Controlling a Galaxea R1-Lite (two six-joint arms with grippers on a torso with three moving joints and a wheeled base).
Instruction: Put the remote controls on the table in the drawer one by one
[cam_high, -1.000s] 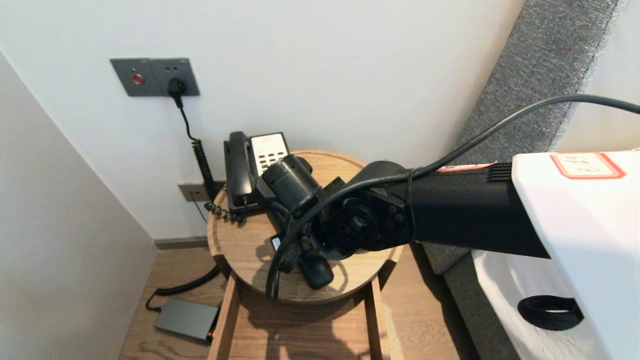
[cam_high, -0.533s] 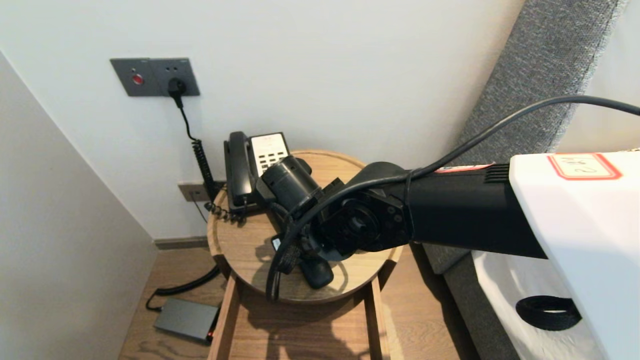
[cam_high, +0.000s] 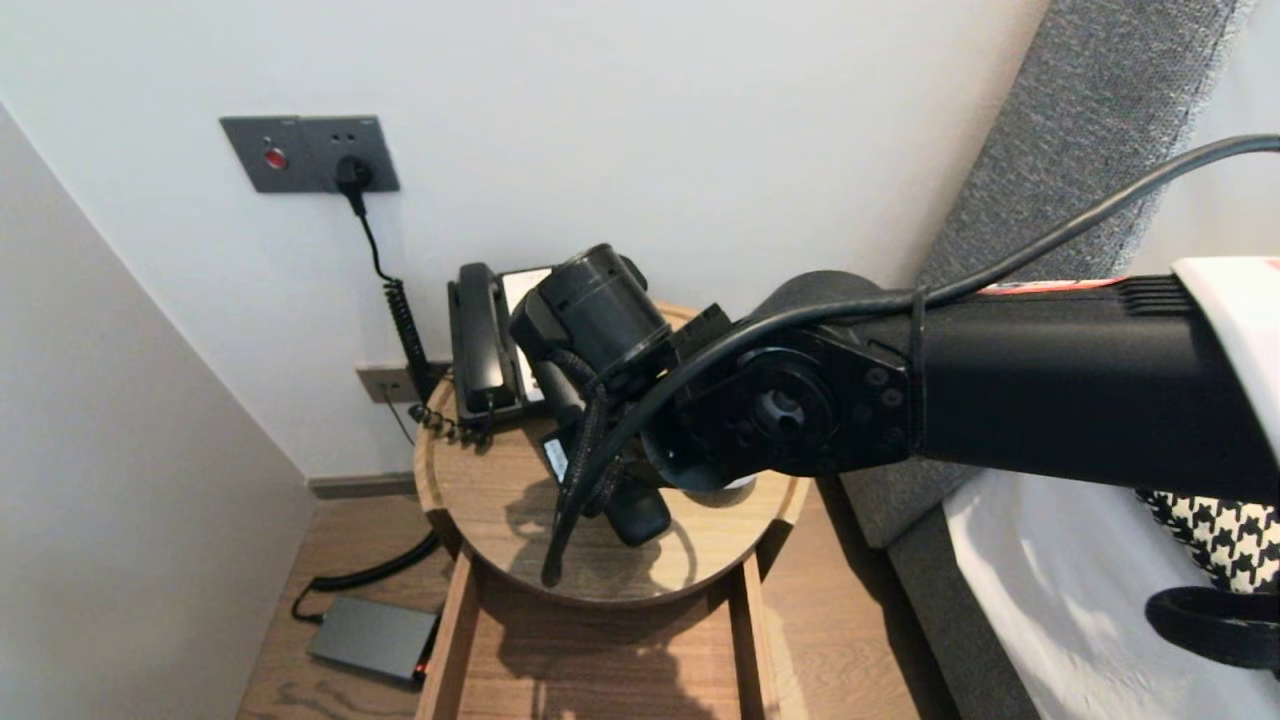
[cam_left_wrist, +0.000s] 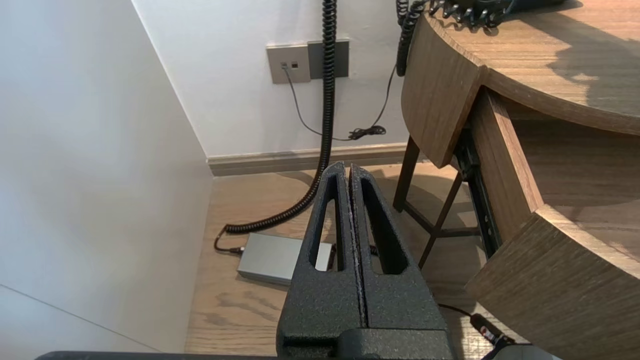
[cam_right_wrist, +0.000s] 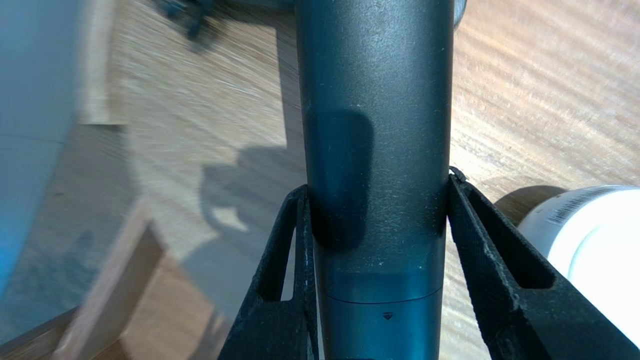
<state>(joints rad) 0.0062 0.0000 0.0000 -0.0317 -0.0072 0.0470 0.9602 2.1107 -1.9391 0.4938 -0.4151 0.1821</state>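
Note:
My right gripper (cam_right_wrist: 376, 182) is shut on a dark, smooth cylindrical object (cam_right_wrist: 375, 150), one finger on each side of it. In the head view my right arm hides the gripper. Only the object's rounded black end (cam_high: 638, 517) shows, low over the round wooden table (cam_high: 480, 495); I cannot tell whether it touches the top. My left gripper (cam_left_wrist: 348, 169) is shut and holds nothing. It hangs beside the table, above the wooden floor.
A black desk phone (cam_high: 487, 340) stands at the table's back edge, its coiled cord running to the wall. A white round container (cam_right_wrist: 585, 235) sits beside the held object. An open drawer (cam_high: 600, 660) juts out below the table. A grey power brick (cam_high: 372, 640) lies on the floor. The bed (cam_high: 1040, 600) is at the right.
My right arm has risen over the table and its wrist has tipped up. The dark object's lower end has come up a little with it. The left arm has stayed still.

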